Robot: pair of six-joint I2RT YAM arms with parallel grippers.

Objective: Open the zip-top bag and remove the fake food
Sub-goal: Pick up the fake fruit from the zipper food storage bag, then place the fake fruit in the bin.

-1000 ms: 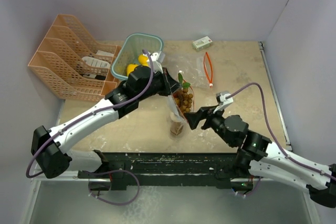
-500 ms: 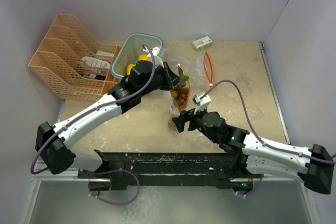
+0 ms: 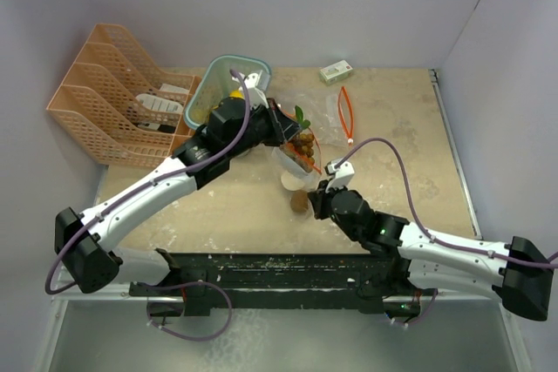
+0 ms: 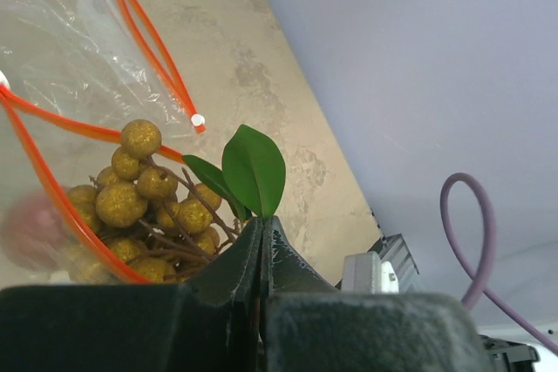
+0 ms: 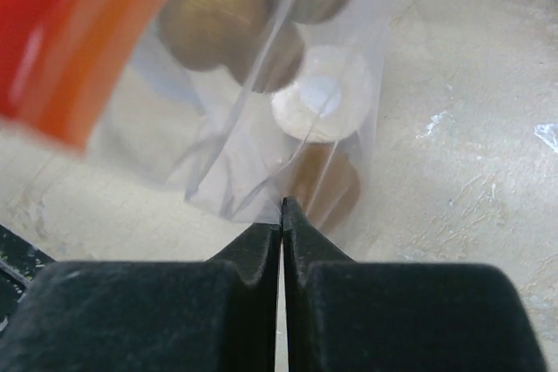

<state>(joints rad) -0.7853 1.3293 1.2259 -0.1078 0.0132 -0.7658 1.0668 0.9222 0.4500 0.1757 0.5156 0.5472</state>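
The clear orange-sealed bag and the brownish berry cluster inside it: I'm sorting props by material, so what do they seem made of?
The clear zip-top bag: thin soft plastic film, glossy; it creases and shows the table through. The brownish grape cluster: likely moulded plastic, matte and rough-skinned, on thin brown stems.

The left gripper (image 4: 264, 226) fills the bottom of the view, its two dark fingers pressed together with no gap. The tips meet at the foot of two green leaves (image 4: 255, 167), over the mouth of a clear zip-top bag (image 4: 61, 141). The bag's orange zip strips spread apart, leaving the mouth open. A grape cluster (image 4: 148, 202) of yellow-brown balls on brown stems sits in the mouth, and a blurred red piece (image 4: 26, 228) lies deeper inside. Beyond, a second orange zip loop (image 4: 153, 45) with a white slider (image 4: 199, 119) lies on the beige table (image 4: 261, 76), near the edge along the pale wall (image 4: 418, 58). A purple cable (image 4: 475, 224) curves at right.
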